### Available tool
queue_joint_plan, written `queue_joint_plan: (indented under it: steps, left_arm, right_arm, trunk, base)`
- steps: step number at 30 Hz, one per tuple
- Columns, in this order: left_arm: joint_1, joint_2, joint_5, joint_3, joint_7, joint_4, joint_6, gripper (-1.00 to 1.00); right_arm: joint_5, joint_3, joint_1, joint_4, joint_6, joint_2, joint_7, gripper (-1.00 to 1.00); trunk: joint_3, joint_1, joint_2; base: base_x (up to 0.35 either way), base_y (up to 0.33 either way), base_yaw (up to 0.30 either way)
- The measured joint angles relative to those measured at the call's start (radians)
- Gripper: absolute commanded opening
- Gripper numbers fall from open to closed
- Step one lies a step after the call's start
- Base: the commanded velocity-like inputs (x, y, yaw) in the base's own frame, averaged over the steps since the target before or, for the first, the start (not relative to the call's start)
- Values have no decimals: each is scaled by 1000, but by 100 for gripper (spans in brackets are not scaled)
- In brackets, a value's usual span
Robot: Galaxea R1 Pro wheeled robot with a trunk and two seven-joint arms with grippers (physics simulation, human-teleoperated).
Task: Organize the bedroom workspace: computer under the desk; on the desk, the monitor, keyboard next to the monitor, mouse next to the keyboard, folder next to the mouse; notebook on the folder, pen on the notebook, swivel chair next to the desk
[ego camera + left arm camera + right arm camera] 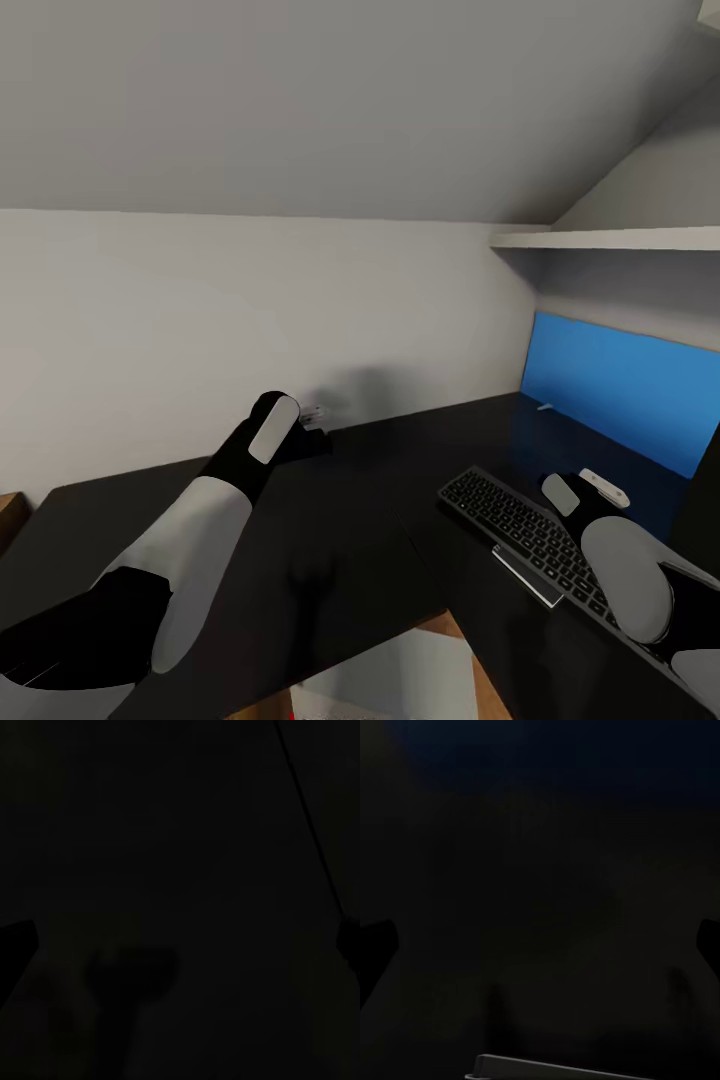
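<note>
While the left arm (215, 500) reaches out over the glossy black desk (340, 520) toward the back wall, its gripper (312, 432) hangs just above the top, and whether its fingers are apart I cannot tell. On the right wing of the desk lies the keyboard (510, 530), below the blue wall panel (620, 385), with the right arm (620, 575) over its near end; both wrist views are nearly black, so the right gripper's state cannot be told either

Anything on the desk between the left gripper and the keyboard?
Nothing: in the head view, only bare glossy desk top separates the left gripper from the keyboard.
</note>
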State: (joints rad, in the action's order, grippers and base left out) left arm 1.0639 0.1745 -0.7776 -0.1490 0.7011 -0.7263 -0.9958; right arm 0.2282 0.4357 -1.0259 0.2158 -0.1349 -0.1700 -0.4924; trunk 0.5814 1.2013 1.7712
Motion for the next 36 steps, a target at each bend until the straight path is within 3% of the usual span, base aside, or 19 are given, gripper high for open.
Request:
queue_joint_plan:
  steps: [4,36]
  left_arm:
    - [0,0,0,0,1,0,0,100]
    - [0,0,-2,0,-1,0,-1,100]
  right_arm:
    - [0,0,0,0,0,0,0,100]
    - [4,-1,0,0,-3,1,-5,100]
  trunk:
    - [13,15,28]
    - [13,15,28]
  base:
    - [0,0,0]
    - [0,0,0]
